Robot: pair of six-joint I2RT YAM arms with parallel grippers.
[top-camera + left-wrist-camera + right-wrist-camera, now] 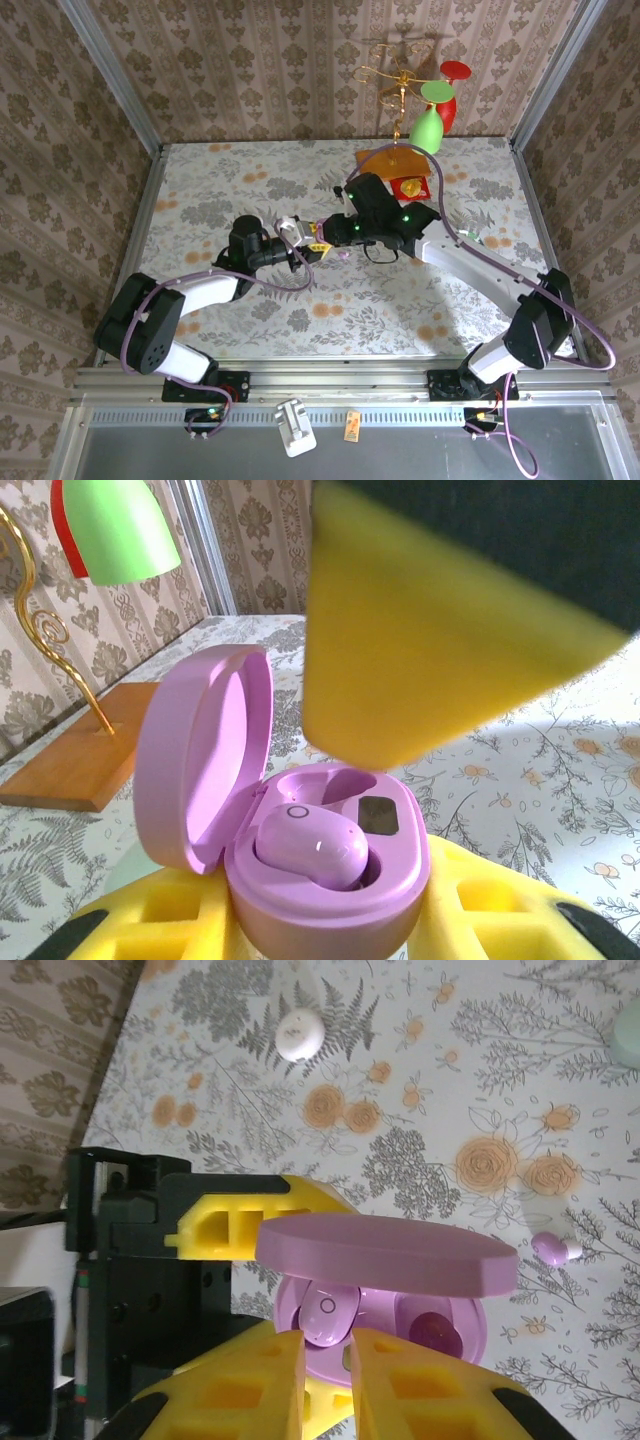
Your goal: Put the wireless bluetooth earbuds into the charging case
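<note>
While our left hand [330, 935] clamps the lilac oval case [200, 750], one lilac earbud [312, 845] seated, our barely parted right hand [328, 1338] holds nothing; loose earbud [548, 1250] at three o'clock.

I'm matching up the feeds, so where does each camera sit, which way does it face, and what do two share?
Top external: above and behind the bases, facing down at the table; left arm and right arm show.
Left wrist: on the left arm, facing along the left gripper to the lilac case it holds.
Right wrist: facing down past the right gripper onto that case.
Both wrist views share the open case and seated earbud.
</note>
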